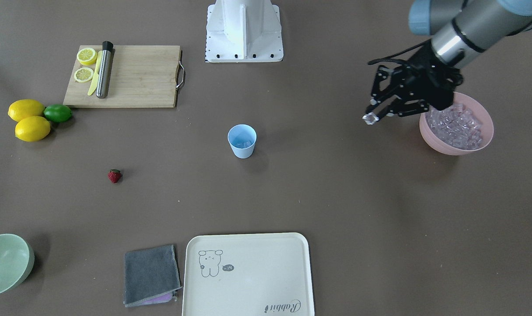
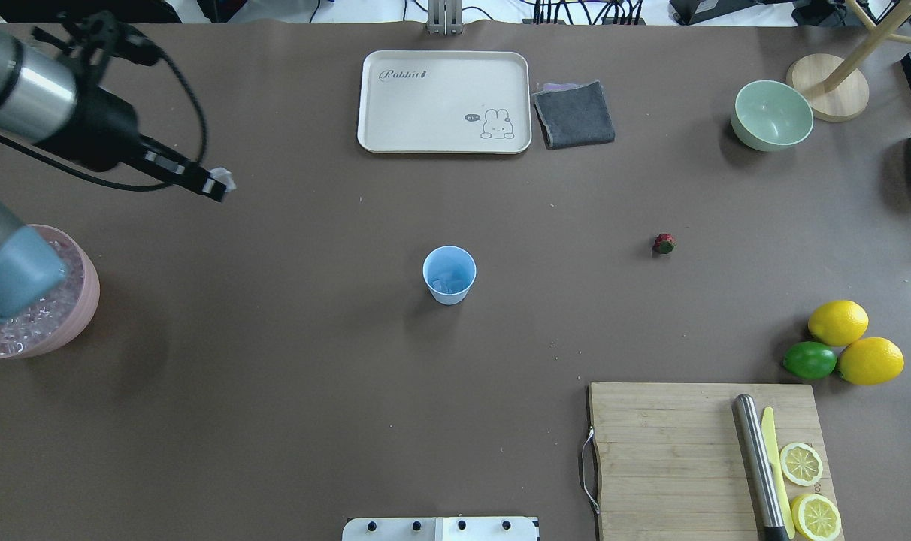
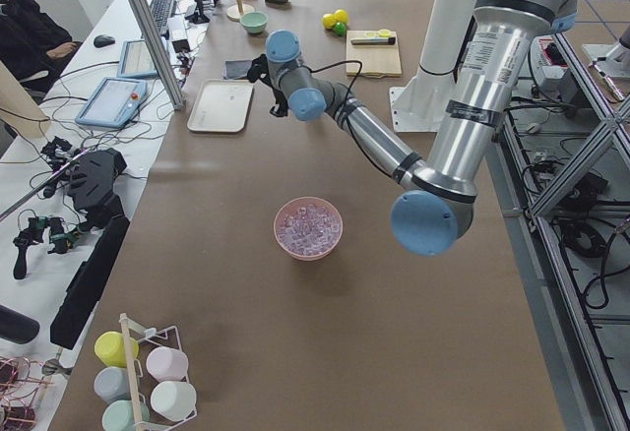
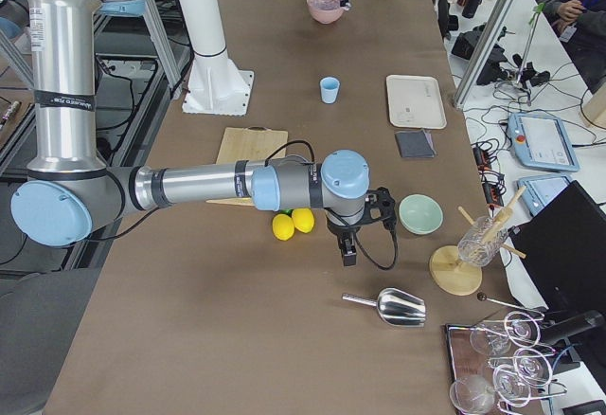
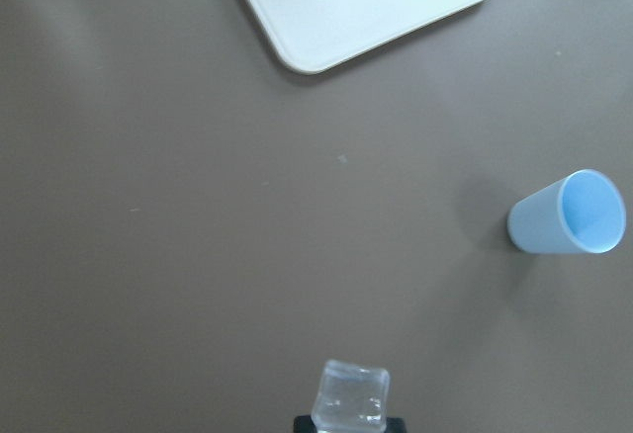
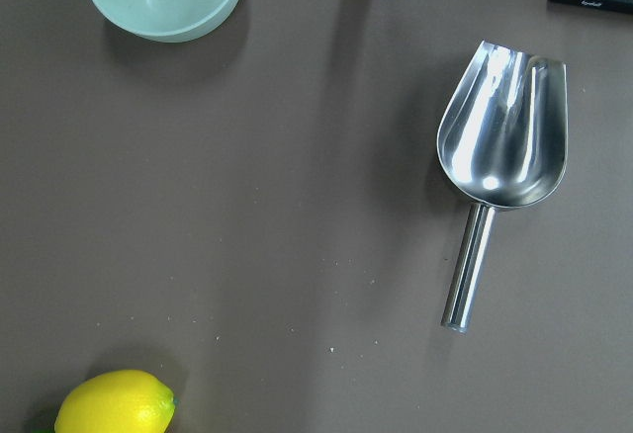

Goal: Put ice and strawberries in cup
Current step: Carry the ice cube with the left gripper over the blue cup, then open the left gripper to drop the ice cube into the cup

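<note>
We hold one ice cube [image 5: 351, 395] pinched in our left fingers [image 2: 204, 182]; centre it low over the cup [image 1: 242, 140] before releasing.

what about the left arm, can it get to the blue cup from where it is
Probably yes. The left claw, shut on an ice cube, hangs beside the pink bowl, and only bare table lies between it and the cup.

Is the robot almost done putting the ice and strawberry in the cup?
Not yet. Done: some ice already sits in the cup. In hand: the left tool grips another ice cube, off to the side of the cup. Left: the strawberry lies on the table, untouched.
</note>
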